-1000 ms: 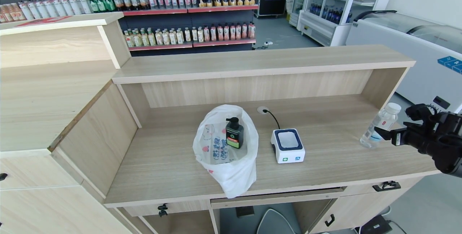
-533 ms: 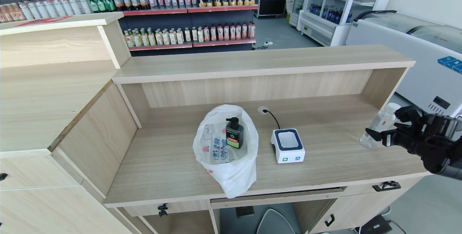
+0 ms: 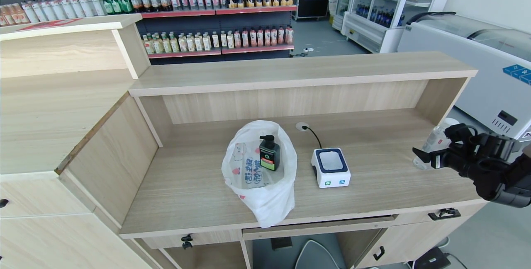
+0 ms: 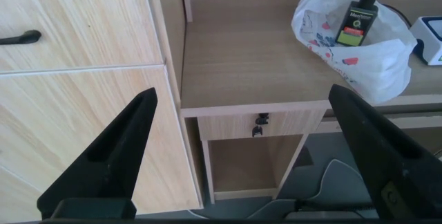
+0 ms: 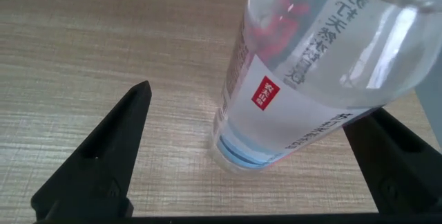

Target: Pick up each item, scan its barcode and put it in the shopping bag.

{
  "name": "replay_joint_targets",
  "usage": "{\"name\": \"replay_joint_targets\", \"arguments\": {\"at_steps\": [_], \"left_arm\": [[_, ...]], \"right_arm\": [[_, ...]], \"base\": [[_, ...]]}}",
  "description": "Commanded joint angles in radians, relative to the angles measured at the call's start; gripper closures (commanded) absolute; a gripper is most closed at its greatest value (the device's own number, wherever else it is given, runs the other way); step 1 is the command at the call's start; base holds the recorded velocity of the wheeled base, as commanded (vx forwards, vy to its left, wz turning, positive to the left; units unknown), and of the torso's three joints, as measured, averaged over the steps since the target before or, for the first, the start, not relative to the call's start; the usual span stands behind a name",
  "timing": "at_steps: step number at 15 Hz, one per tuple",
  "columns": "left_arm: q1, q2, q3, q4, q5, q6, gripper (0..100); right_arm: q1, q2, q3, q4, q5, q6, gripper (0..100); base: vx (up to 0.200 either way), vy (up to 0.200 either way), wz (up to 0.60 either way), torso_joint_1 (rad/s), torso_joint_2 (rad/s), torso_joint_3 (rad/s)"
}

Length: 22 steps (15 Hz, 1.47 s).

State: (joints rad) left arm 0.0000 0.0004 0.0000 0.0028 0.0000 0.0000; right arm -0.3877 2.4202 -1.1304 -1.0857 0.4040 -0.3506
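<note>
A clear water bottle (image 3: 435, 139) with a white cap stands at the counter's right end. My right gripper (image 3: 429, 151) is level with its lower half, open. In the right wrist view the water bottle (image 5: 311, 65) stands between the two fingers (image 5: 103, 162), with a gap on either side. A white shopping bag (image 3: 259, 173) lies open mid-counter with a dark pump bottle (image 3: 269, 153) upright inside it. The white scanner (image 3: 330, 167) sits just right of the bag. My left gripper (image 4: 242, 162) hangs open, high beside the counter's left front, well away from the bag (image 4: 359, 37).
The wooden counter (image 3: 373, 178) has a raised back shelf (image 3: 303, 72) and a side wall close behind the water bottle. A black cable (image 3: 313, 135) runs from a hole to the scanner. Drawers and cabinet doors (image 4: 76, 113) are under the counter's left part.
My right gripper has moved left toward the water bottle, which now stands between its fingers. The bag, pump bottle and scanner have not moved.
</note>
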Motion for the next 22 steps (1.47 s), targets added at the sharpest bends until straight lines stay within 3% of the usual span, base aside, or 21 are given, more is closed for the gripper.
{"name": "replay_joint_targets", "arguments": {"at_steps": [1,14,19,20,22], "left_arm": [[0.000,0.000,0.000,0.000,0.000,0.002,0],[0.000,0.000,0.000,0.000,0.000,0.000,0],[0.000,0.000,0.000,0.000,0.000,0.000,0],[0.000,0.000,0.000,0.000,0.000,0.000,0],[0.000,0.000,0.000,0.000,0.000,0.000,0]], "right_arm": [[0.004,0.010,-0.008,0.000,0.002,-0.004,0],[0.006,0.066,-0.126,0.013,0.001,0.001,0],[0.032,0.122,-0.244,0.084,0.006,0.004,0],[0.035,0.125,-0.252,0.086,0.006,0.005,100],[0.046,0.128,-0.265,0.084,0.007,0.004,100]], "base": [[0.000,0.000,0.00,0.000,0.00,0.000],[0.000,0.000,0.00,0.000,0.00,0.000],[0.000,0.000,0.00,0.000,0.00,0.000],[0.000,0.000,0.00,0.000,0.00,0.000],[0.000,0.000,0.00,0.000,0.00,0.000]]}}
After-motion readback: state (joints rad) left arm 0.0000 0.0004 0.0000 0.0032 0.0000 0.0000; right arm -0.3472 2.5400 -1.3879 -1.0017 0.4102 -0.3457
